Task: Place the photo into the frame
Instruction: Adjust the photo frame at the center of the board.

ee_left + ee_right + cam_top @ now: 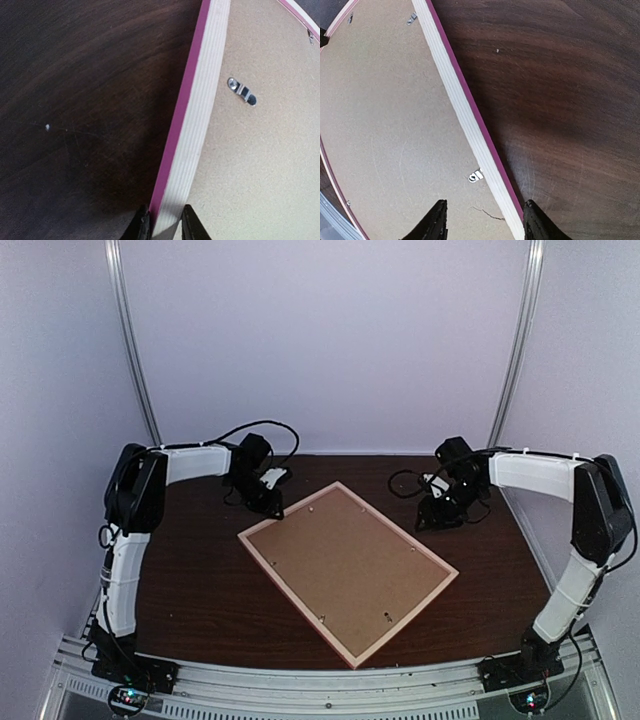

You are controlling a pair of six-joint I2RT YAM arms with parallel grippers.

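The frame [297, 600] lies back side up on the dark table, its pale wood rails edged with pink. A plain brown backing board [345, 565] fills it. The photo is hidden from view. My left gripper [268, 502] is at the frame's far left rail. In the left wrist view it [165, 227] is shut on the frame's rail [200, 100], one finger on each side. My right gripper [437, 518] is by the frame's far right side. In the right wrist view it [485, 222] is open and straddles the rail [465, 110] without touching it.
Small metal turn clips [241, 91] [476, 176] sit on the backing board next to the rails. A thin crack [490, 214] marks the board between my right fingers. Pale walls enclose the table on three sides.
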